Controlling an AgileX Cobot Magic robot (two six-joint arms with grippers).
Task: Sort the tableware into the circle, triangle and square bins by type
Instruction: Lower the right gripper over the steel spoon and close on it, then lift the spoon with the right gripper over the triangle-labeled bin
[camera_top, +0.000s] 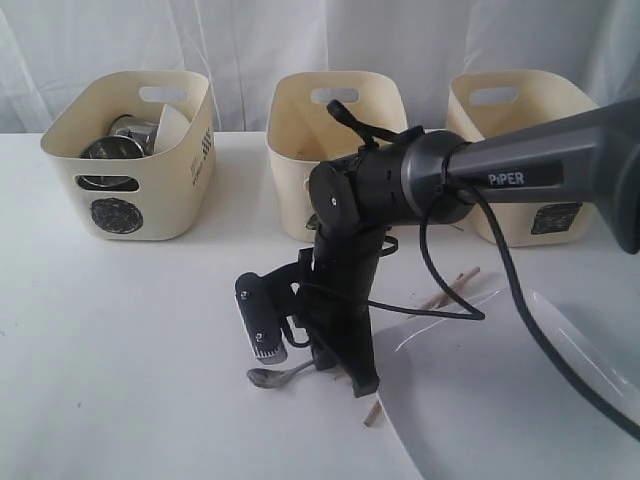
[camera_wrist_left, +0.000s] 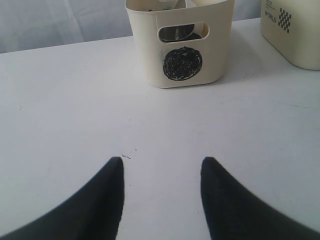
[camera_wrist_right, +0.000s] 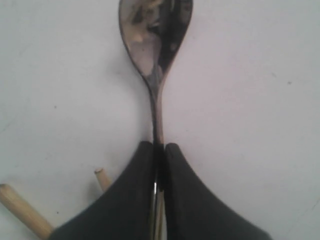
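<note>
White tabletop (camera_top: 130, 340): plate (camera_top: 480, 410) cut off at five o'clock, chopsticks (camera_top: 450, 288) partly hidden; circle bin (camera_top: 165, 190) at ten o'clock holds steelware (camera_top: 105, 150); right gripper (camera_wrist_right: 159, 147) clamps spoon (camera_wrist_right: 155, 40), left gripper (camera_wrist_left: 161, 160) gapes.

Bright, even light on my feeds; white surface (camera_top: 130, 340) nearly washes out, shadows faint, spoon (camera_wrist_right: 155, 45) blurred close-up.
</note>
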